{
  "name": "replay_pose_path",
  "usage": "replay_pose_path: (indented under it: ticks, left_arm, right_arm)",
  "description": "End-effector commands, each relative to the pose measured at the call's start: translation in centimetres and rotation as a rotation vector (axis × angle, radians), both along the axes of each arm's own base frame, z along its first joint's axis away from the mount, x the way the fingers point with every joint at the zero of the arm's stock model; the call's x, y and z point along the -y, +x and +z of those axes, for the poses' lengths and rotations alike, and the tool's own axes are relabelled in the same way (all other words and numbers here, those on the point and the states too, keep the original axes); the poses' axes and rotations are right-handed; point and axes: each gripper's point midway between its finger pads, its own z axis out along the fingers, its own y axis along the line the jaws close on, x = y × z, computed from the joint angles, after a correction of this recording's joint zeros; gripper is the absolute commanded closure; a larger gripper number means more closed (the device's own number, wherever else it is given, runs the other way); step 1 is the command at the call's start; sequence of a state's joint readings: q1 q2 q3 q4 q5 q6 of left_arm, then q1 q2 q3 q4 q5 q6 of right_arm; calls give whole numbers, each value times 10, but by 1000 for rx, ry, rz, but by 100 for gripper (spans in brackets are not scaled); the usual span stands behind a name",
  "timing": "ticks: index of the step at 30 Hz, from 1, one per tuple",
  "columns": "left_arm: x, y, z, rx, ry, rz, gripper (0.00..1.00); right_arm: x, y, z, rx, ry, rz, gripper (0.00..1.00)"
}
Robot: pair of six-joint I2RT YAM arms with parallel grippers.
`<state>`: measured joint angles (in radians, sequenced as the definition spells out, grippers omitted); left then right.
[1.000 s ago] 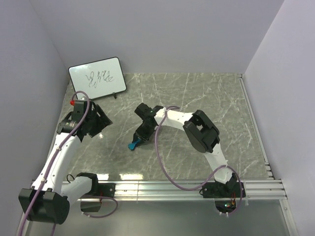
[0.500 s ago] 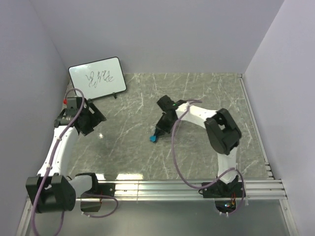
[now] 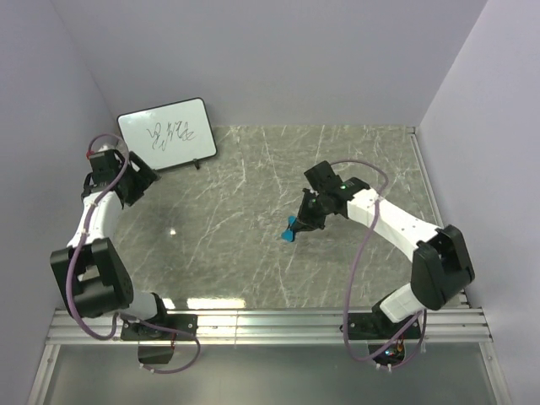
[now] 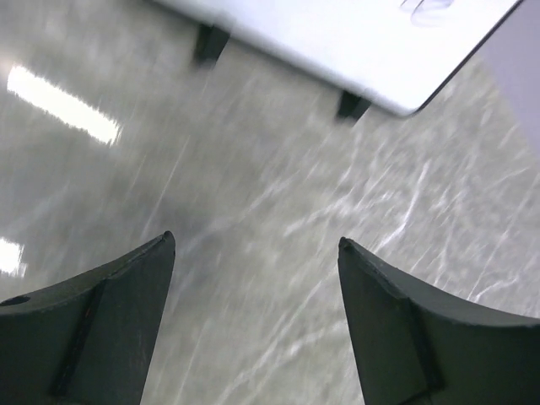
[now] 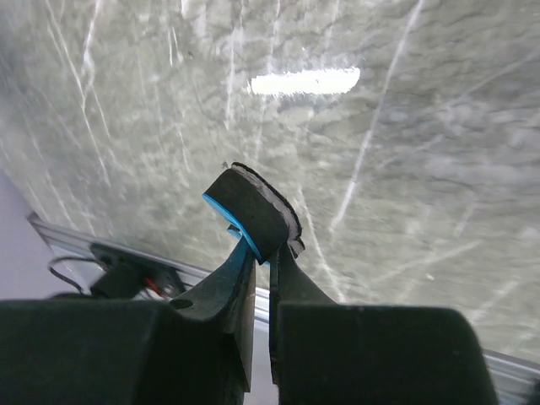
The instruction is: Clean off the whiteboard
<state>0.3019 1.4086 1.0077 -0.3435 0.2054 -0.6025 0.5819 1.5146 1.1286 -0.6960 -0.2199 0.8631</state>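
The whiteboard [image 3: 166, 135], white with a thin black frame and black scribbles, stands at the table's back left corner, tilted against the wall. Its lower edge and two black feet show in the left wrist view [image 4: 337, 38]. My left gripper [image 3: 139, 179] is open and empty, just in front of the board's lower left part [image 4: 253, 253]. My right gripper [image 3: 297, 226] is shut on the blue eraser [image 3: 289, 231] and holds it above the middle of the table. In the right wrist view the eraser [image 5: 251, 211] shows its dark felt pad and blue edge between my fingertips.
The grey marbled tabletop [image 3: 253, 253] is walled by plain panels at the back and both sides. A metal rail [image 3: 295, 322] runs along the near edge, and another runs down the right side [image 3: 434, 211]. Purple cables loop off both arms.
My right arm has swung right and folded back, carrying the eraser from the centre-left toward the middle. My left gripper has moved up and left, closer to the whiteboard.
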Motion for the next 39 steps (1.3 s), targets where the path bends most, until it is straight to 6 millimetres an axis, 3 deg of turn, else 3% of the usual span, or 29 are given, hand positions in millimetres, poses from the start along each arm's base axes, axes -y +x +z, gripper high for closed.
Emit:
replay_pose_path:
  ticks: [1, 5, 6, 8, 9, 11, 12, 13, 15, 17, 18, 24, 29, 30, 32, 33, 39]
  left_arm:
    - [-20, 55, 58, 296, 67, -48, 18]
    - [-33, 76, 73, 465, 31, -114, 21]
    - [-35, 82, 62, 453, 14, -129, 21]
    - [-33, 93, 73, 512, 13, -223, 21]
    - [-35, 100, 62, 497, 5, -238, 21]
    - [-41, 113, 70, 534, 42, -275, 21]
    - [-42, 119, 54, 505, 24, -291, 21]
    - [-47, 130, 64, 527, 52, -308, 21]
    - [-54, 142, 43, 491, 36, -317, 22]
    - [-63, 153, 48, 507, 45, -326, 23]
    - [-66, 159, 46, 523, 44, -336, 22]
    - [-94, 164, 40, 518, 61, -333, 22]
    - [-122, 166, 34, 518, 48, -312, 21]
    - [-123, 168, 23, 510, 24, -312, 21]
    - [-126, 172, 23, 521, 2, -319, 20]
    - [-126, 174, 11, 508, -21, -327, 20]
    - [-120, 189, 0, 530, -95, -385, 20]
  right_arm:
    - [14, -9, 7, 53, -27, 75, 100]
    - [27, -11, 7, 54, -52, 104, 100]
    - [29, -11, 7, 47, -58, 106, 100]
    - [35, -10, 6, 40, -64, 105, 100]
    - [36, -10, 5, 32, -66, 109, 100]
    - [39, -7, 2, 20, -80, 116, 100]
    - [40, -6, 3, 14, -85, 119, 100]
    - [42, -5, 2, 7, -89, 128, 100]
    - [41, -2, 0, -20, -106, 139, 100]
    - [41, 2, -8, -58, -131, 152, 100]
    - [38, 7, -2, -57, -132, 158, 100]
    - [20, 30, 2, -68, -102, 138, 100]
    - [14, 34, -6, -101, -86, 111, 100]
    - [12, 36, -5, -101, -84, 109, 100]
    - [9, 39, -10, -119, -81, 106, 100]
    - [6, 42, -8, -118, -75, 105, 100]
    - [-6, 55, -12, -144, -53, 97, 100]
